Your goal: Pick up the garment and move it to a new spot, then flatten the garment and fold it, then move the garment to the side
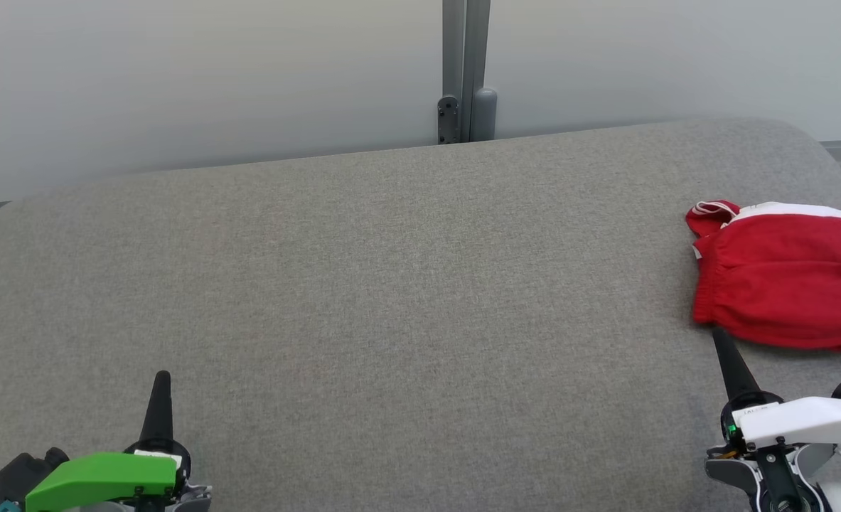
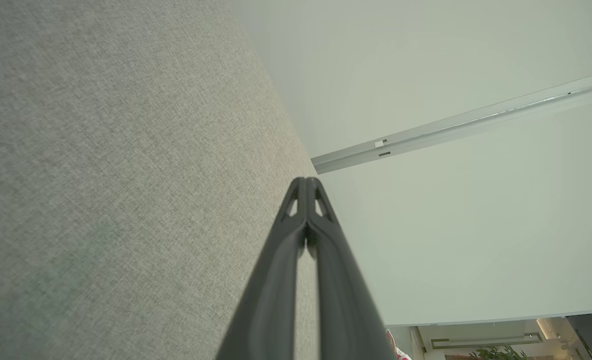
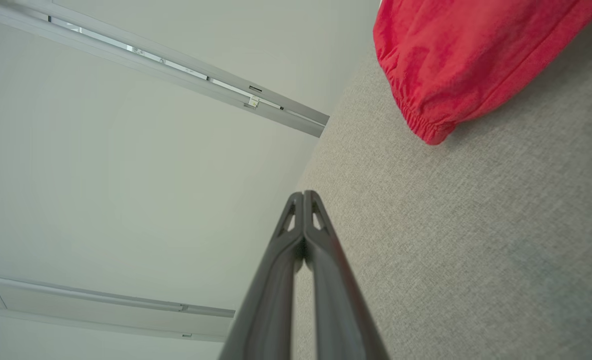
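Right pincer [image 1: 719, 337] near bunched red garment [image 1: 783, 284]

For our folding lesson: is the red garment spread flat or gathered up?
Gathered up: the red garment lies as a compact, wrinkled bundle.

Head camera: high, facing forward and down across the grey surface [image 1: 392, 284]. Both wrist cameras: low, close to that fabric, rolled sideways, facing the pale wall [image 2: 451, 240]. Right wrist and head share the red garment [image 3: 451, 60].
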You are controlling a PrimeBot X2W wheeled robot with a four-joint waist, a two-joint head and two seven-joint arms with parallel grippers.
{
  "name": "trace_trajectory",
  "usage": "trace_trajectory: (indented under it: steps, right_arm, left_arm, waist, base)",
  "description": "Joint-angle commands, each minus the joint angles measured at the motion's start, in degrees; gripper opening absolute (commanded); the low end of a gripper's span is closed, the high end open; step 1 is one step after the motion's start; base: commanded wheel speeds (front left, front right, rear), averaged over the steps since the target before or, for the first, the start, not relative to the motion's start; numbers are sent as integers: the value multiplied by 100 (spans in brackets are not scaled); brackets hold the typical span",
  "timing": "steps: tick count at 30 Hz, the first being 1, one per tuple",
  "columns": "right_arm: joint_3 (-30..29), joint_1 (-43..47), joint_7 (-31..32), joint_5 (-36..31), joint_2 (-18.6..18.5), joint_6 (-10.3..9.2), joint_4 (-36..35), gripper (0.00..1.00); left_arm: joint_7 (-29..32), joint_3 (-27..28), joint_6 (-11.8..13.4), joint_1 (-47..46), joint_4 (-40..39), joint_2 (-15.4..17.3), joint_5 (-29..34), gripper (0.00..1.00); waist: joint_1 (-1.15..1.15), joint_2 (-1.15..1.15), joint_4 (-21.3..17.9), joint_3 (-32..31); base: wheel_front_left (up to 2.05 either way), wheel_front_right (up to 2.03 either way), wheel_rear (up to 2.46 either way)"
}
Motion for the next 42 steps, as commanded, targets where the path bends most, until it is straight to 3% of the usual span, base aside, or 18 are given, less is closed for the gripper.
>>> trace_trajectory:
  steps: [1,42]
  right_arm:
    - [-30,-134,44,166,-8,4,-6,0]
    - [-192,-453,564,2017,188,2,303,0]
  left_arm:
    - [36,34,-45,-164,-31,37,-150,0]
    - [515,194,-294,-553,99,47,-1872,0]
  waist:
    - [0,0,2,1]
    - [0,0,61,20]
  base:
    - [0,0,0]
    - [0,0,0]
